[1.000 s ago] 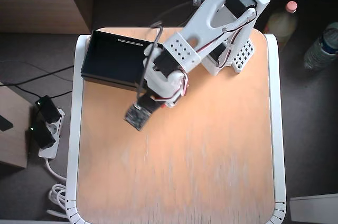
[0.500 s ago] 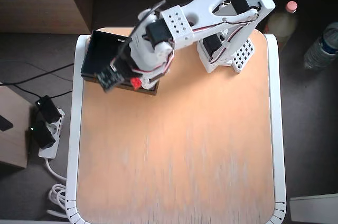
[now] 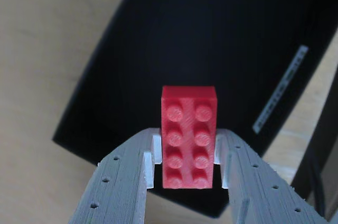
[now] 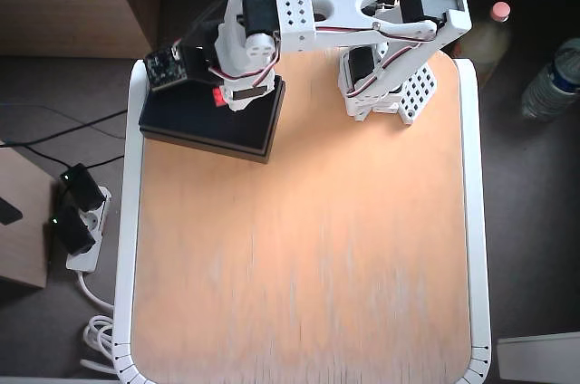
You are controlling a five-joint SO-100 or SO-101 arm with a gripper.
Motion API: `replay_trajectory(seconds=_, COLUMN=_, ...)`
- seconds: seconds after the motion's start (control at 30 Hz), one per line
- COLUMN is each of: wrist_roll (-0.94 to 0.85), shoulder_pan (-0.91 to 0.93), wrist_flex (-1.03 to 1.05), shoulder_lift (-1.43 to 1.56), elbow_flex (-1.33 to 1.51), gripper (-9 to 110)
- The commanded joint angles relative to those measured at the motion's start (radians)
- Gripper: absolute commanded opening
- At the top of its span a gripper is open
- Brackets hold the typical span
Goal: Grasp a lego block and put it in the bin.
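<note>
In the wrist view the red lego block (image 3: 187,137), studs facing the camera, is clamped between my two grey fingers (image 3: 127,182). My gripper (image 3: 187,168) is shut on it and holds it above the black bin (image 3: 174,39), whose pale strip (image 3: 280,89) runs along the right rim. In the overhead view the bin (image 4: 195,126) sits at the table's far left corner. My gripper (image 4: 222,99) hangs over it, and only a small red part of the block (image 4: 217,97) shows under the arm.
The white arm's base (image 4: 385,85) stands at the far right of the wooden table (image 4: 308,248). A power strip (image 4: 77,221) and cables lie on the floor to the left. Bottles (image 4: 553,81) stand off the table at the right.
</note>
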Motion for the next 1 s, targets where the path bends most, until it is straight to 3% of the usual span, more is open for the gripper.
replay_trajectory(seconds=0.0, wrist_roll=-0.005, shoulder_pan=0.041, wrist_flex=-0.04, shoulder_lift=-0.037, elbow_flex=-0.144, gripper=0)
replay_trajectory(seconds=0.5, wrist_roll=-0.057, shoulder_pan=0.046, wrist_flex=-0.222, shoulder_lift=-0.196, elbow_flex=-0.144, gripper=0)
replay_trajectory(seconds=0.97, wrist_roll=-0.049, shoulder_pan=0.046, wrist_flex=-0.252, shoulder_lift=-0.233, elbow_flex=-0.144, gripper=3)
